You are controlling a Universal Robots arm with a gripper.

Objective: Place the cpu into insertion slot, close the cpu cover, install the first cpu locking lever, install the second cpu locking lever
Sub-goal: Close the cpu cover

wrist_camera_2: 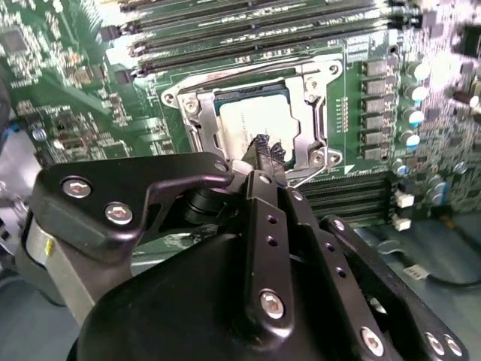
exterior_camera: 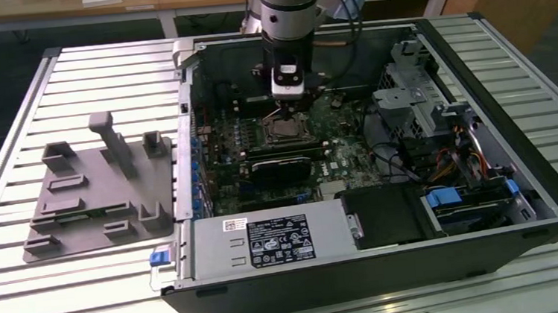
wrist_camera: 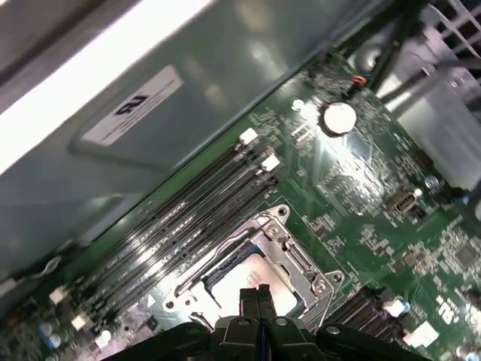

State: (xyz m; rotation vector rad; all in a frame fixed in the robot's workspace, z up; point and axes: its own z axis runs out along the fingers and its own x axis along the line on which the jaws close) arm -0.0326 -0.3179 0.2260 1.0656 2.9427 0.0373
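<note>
A: How far along is the work?

B: The small flat square cpu with the dull silver metal top [wrist_camera_2: 244, 120] lies seated in the square black-rimmed insertion slot [wrist_camera_2: 252, 92], so the first step looks done. The thin grey metal cpu cover [wrist_camera_2: 308, 113], a frame with a square window, lies flat over the slot with the cpu showing through it. That step reads as done too.

A: And the two levers?

B: A thin bright wire lever [wrist_camera_2: 308, 176] runs just beside the slot's corner, close to the fingertips [wrist_camera_2: 260, 144]. Whether either lever is latched cannot be told, so both lever steps are best counted as unfinished.

A: What is the arm's tool doing?

B: The black gripper [wrist_camera_2: 267, 150] hangs at the slot's edge, its fingers clenched together with nothing visible between them.

A: What holds what?

B: The open black computer case [exterior_camera: 369, 288] surrounds the slot and holds the green motherboard [exterior_camera: 344, 159] and a grey metal power-supply box [exterior_camera: 217, 247]. Outside the case, well apart from the slot, a grey plastic fixture [exterior_camera: 94, 208] sits on the slatted metal desk [exterior_camera: 72, 307].
</note>
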